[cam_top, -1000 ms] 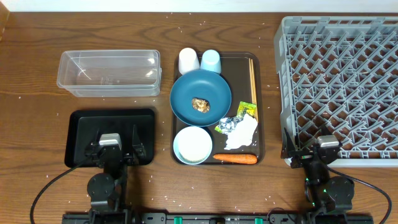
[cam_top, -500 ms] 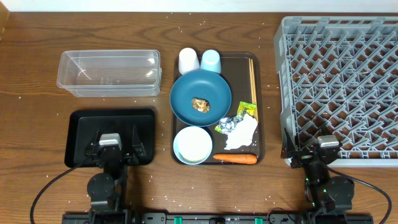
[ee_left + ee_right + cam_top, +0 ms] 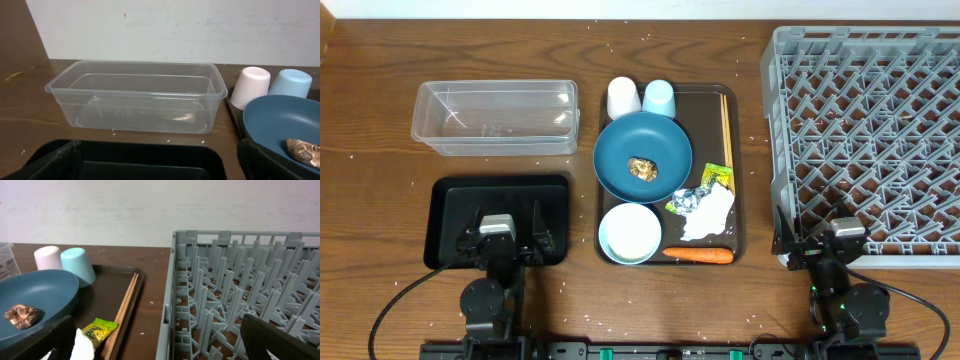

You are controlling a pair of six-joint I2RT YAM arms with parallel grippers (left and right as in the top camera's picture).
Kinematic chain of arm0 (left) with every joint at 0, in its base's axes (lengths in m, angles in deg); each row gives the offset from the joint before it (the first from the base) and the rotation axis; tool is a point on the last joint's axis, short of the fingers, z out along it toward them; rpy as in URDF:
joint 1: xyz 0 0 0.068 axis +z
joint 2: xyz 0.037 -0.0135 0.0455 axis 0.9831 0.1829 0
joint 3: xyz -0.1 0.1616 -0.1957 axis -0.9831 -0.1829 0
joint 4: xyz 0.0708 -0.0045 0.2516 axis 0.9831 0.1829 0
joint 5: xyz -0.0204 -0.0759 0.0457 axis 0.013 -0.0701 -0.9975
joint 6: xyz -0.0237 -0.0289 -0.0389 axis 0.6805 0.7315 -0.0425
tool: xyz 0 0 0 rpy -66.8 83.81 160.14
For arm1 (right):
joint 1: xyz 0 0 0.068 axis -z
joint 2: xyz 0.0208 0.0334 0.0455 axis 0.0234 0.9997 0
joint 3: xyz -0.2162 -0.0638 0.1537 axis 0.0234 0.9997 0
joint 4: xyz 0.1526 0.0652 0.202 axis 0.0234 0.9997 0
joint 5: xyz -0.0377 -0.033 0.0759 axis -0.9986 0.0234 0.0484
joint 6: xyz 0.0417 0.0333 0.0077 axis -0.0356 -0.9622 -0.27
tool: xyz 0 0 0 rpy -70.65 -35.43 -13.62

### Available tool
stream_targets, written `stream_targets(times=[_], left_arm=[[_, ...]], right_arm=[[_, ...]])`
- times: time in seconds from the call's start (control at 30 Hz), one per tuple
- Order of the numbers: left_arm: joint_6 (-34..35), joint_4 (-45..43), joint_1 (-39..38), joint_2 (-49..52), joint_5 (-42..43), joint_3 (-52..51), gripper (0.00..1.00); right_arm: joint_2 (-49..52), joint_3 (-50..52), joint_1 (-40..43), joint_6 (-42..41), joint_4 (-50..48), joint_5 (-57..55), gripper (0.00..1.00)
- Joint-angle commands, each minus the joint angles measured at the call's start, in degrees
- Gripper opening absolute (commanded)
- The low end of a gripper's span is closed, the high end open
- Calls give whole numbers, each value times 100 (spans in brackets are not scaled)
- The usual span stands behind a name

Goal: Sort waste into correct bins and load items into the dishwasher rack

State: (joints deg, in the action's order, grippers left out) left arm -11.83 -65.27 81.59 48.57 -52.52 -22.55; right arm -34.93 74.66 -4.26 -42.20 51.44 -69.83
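Sorting has evidently not been begun: all the waste and dishes are gathered on the brown serving tray (image 3: 708, 108) in the middle of the frame. The carrot (image 3: 698, 255) is laid along the tray's lower edge. The crumpled napkin (image 3: 712, 215), the foil ball (image 3: 686, 202) and the small packet (image 3: 718, 178) are bunched just above it, and the white bowl (image 3: 630, 232) is set to their left. A brown food lump (image 3: 642, 167) is seen on the blue plate (image 3: 618, 150). The white cup (image 3: 622, 97) and the light-blue cup (image 3: 659, 97) are stood upside down at the top, and the chopsticks (image 3: 725, 125) are laid along the right rim.

The clear tub (image 3: 495, 118), with nothing in it, is found at upper left, the black tray (image 3: 448, 205) below it, and the grey rack (image 3: 865, 130) at the right.

The left pincer (image 3: 507, 222), over the black tray, and the right pincer (image 3: 815, 232), at the rack's lower left corner, are both spread wide, with nothing between the fingers.

The waste is probably best cleared first, so that the plate can be loaded without its lump. The carrot should be gripped across its middle from above, with the fingers kept off the napkin and the tray's rim. As napkin and foil appear to touch, one piece should be lifted at a time.
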Motion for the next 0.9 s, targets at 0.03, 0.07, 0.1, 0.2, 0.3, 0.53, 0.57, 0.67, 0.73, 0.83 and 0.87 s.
stream_targets(times=[0.03, 0.07, 0.1, 0.2, 0.3, 0.53, 0.57, 0.67, 0.73, 0.83, 0.87], left_arm=[[-33, 111, -17, -50, -153, -168, 98], [-35, 111, -17, -50, -153, -168, 98], [-35, 111, -17, -50, -153, -168, 98], [-35, 111, -17, -50, -153, -168, 98], [-35, 111, -17, -50, -153, -168, 98], [-33, 109, -17, -50, -153, -168, 98], [-35, 111, -17, -50, -153, -168, 98], [-33, 109, -17, -50, -153, -168, 98], [-33, 111, -17, -50, -153, -168, 98], [-33, 111, -17, -50, -153, -168, 98], [-33, 111, -17, -50, -153, -168, 98]], right_arm=[[-35, 7, 66, 68, 24, 7, 99], [-35, 7, 66, 68, 24, 7, 99], [-35, 7, 66, 68, 24, 7, 99], [-35, 7, 66, 68, 24, 7, 99], [-35, 7, 66, 68, 26, 7, 99], [-35, 7, 63, 59, -122, 55, 99], [-35, 7, 66, -24, -286, 186, 99], [-35, 7, 63, -1130, -817, 1156, 99], [-35, 7, 63, -2330, -1038, 2260, 99], [-35, 7, 63, -3969, -1189, 3477, 99], [-35, 7, 66, -4253, -1261, 3477, 99]])
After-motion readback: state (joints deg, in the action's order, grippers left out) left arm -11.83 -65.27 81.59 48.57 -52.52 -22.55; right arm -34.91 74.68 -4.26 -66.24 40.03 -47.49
